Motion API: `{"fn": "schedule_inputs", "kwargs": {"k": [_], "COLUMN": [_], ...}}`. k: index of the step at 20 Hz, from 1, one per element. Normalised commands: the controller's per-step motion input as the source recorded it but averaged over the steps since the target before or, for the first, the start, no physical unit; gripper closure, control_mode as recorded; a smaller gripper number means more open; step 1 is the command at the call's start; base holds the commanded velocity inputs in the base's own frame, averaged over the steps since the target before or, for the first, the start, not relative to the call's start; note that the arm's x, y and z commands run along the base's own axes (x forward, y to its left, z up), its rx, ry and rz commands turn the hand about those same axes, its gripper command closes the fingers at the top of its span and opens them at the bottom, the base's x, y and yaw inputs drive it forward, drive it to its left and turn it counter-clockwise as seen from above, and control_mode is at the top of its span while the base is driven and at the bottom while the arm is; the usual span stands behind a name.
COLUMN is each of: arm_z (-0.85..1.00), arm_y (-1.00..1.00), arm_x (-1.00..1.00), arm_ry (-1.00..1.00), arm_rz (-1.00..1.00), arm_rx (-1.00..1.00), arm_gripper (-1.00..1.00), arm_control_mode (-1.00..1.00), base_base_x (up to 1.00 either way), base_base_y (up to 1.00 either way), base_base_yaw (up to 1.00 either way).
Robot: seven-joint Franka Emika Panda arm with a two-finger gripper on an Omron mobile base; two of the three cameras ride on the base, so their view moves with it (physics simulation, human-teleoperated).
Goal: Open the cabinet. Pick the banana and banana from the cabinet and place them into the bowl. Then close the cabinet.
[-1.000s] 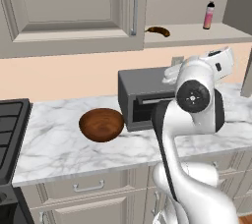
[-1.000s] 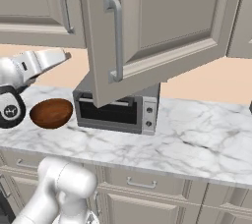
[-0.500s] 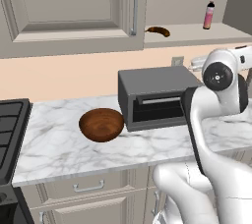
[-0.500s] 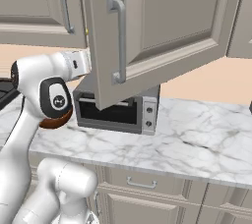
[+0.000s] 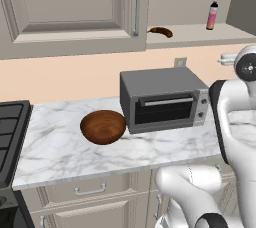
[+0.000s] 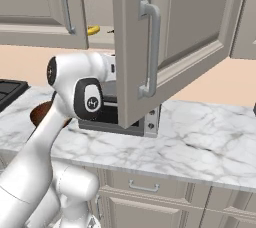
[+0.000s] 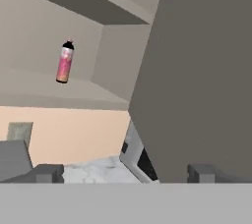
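Arm swung right — two bananas (image 5: 160,32), one bowl (image 5: 103,127).

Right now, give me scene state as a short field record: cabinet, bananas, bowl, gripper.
cabinet: right door swung open, left door shut
dark banana: on the cabinet shelf, beside the left door's edge
yellow banana: on the same shelf, partly hidden by the left door
pink bottle: upright on the shelf, further right
bowl: on the marble counter, left of the toaster oven, empty
gripper: open, holding nothing, facing the shelf
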Motion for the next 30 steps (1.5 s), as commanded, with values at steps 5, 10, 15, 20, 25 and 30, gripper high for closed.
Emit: {"fn": "schedule_inputs", "kwargs": {"k": [5,10,15,20,25,30], "arm_z": [0.0,0.13,0.45,0.68,0.51,0.06], "arm_y": [0.44,0.99,0.79,0.61,0.65,0.24], "arm_x": [-0.1,-0.19,-0.02,-0.04,-0.36,-0.25], "arm_ry": [-0.14,-0.13,-0.12,-0.18,-0.18,-0.07], "arm_rz": [0.03,0.22,0.29,0.2,0.1,0.03], "arm_rx": [-0.01,-0.01,0.0,0.0,0.0,0.0], "arm_gripper": [-1.0,-1.0,-1.0,-1.0,-1.0,-1.0], "arm_control_mode": [-1.0,-1.0,-1.0,-1.0,-1.0,-1.0], "base_base_x": [0.0,0.0,0.0,0.0,0.0,0.0], "base_base_y": [0.0,0.0,0.0,0.0,0.0,0.0], "base_base_yaw": [0.0,0.0,0.0,0.0,0.0,0.0]}}
